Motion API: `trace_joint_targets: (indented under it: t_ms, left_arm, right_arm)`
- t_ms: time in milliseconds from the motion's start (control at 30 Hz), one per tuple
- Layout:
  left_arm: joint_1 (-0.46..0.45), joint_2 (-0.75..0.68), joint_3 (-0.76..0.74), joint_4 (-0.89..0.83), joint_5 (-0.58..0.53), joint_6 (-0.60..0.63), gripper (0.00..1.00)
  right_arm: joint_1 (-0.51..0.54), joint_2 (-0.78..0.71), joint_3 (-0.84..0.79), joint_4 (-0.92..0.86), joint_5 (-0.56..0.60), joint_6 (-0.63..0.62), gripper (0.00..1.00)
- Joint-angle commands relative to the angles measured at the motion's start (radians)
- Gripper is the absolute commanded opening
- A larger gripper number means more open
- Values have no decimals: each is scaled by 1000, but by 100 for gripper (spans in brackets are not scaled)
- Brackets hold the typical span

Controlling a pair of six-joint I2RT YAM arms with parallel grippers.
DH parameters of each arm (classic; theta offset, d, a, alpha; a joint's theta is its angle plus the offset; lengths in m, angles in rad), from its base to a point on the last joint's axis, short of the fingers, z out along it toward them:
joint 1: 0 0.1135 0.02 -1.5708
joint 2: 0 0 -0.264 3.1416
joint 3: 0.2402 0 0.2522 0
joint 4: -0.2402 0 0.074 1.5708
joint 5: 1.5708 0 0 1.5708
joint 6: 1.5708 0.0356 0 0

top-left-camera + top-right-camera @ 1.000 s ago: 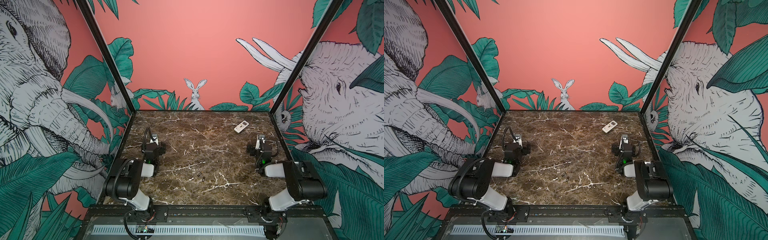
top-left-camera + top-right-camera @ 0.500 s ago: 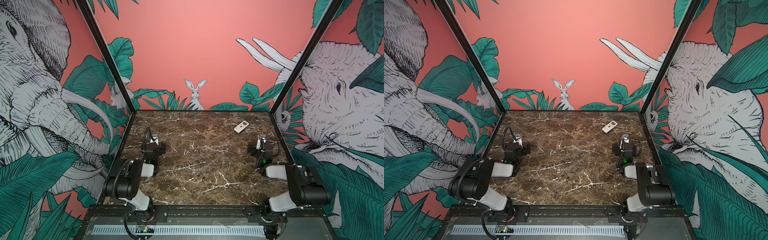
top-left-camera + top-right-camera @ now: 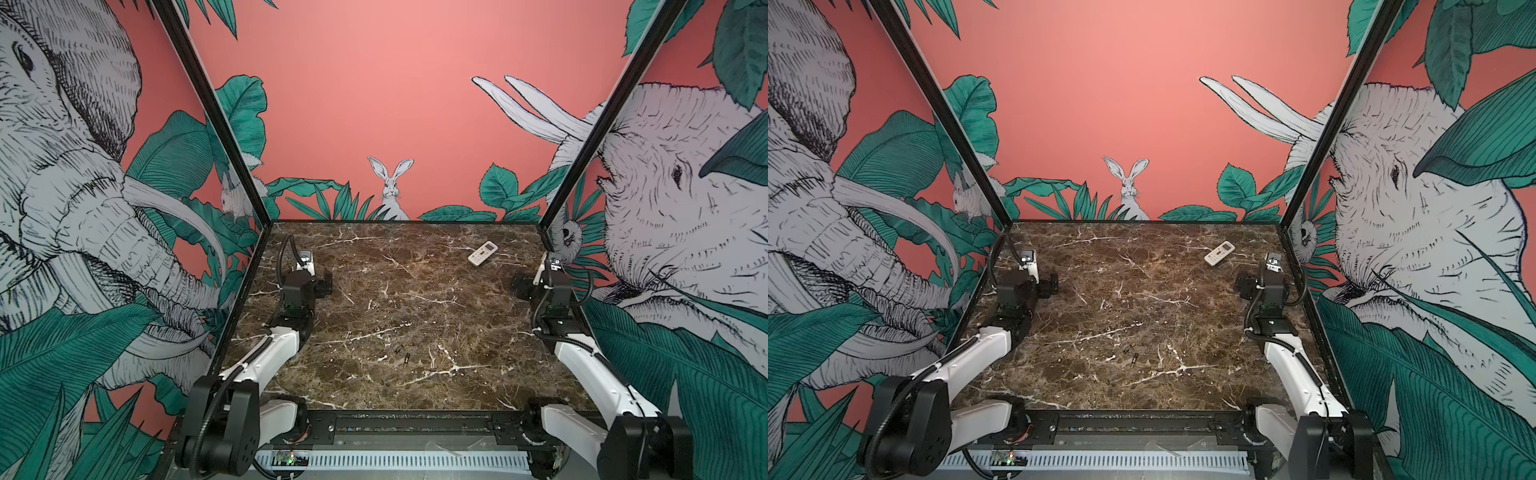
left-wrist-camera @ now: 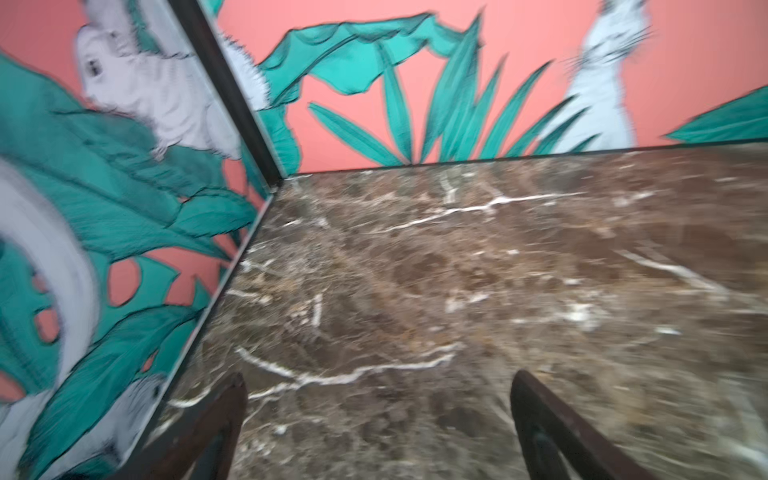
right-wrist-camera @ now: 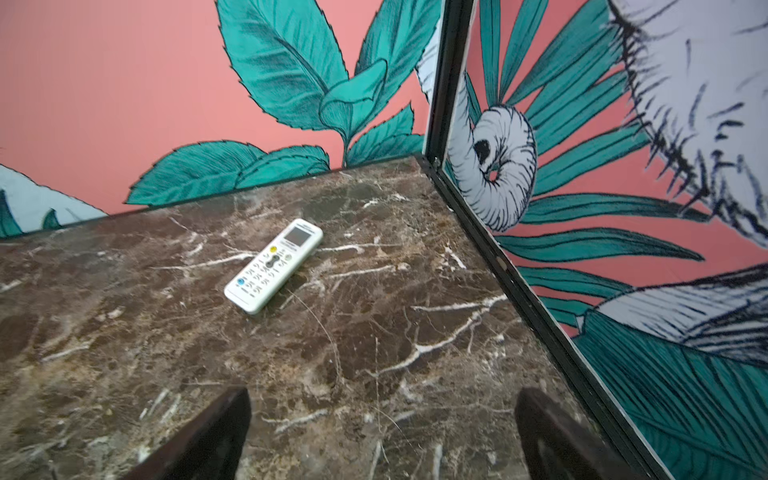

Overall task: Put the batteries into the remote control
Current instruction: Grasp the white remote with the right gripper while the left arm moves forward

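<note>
The remote control (image 3: 482, 253) is lying face up on the marble tabletop (image 3: 374, 291), at about 1 o'clock from the table's middle, near the far right corner. In both top views its screen end is pointing toward 1 o'clock (the buttons are facing up). The batteries (image 3: 407, 357), two tiny dark cylinders, are lying just beside each other at about 6 o'clock from the middle. They are sitting well apart from the remote control (image 3: 1219, 253) and from both arms. In a top view the batteries (image 3: 1135, 357) are showing only as small dark slivers, too small for telling their ends apart.

The left arm (image 3: 274, 353) is reaching along the 9 o'clock edge. The left gripper (image 4: 379, 376) is standing with its jaws spread wide over bare marble near the far left corner, though that wrist view is blurred. The right arm (image 3: 582, 359) is reaching along the 3 o'clock edge. The right gripper (image 5: 383, 392) is standing spread wide too, its dark fingers (image 5: 208, 436) framing bare marble. The remote control (image 5: 274, 266) is lying ahead of them, apart and untouched.
</note>
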Motion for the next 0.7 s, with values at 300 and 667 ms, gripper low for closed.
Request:
trace_joint_targets:
  t_ms: [300, 667]
  left_arm:
    - [-104, 116, 142, -309, 683, -292, 100]
    - [-231, 120, 107, -192, 734, -320, 99]
  right_arm:
    - [37, 288, 311, -282, -195, 190, 99]
    - [76, 633, 559, -260, -156, 350, 99]
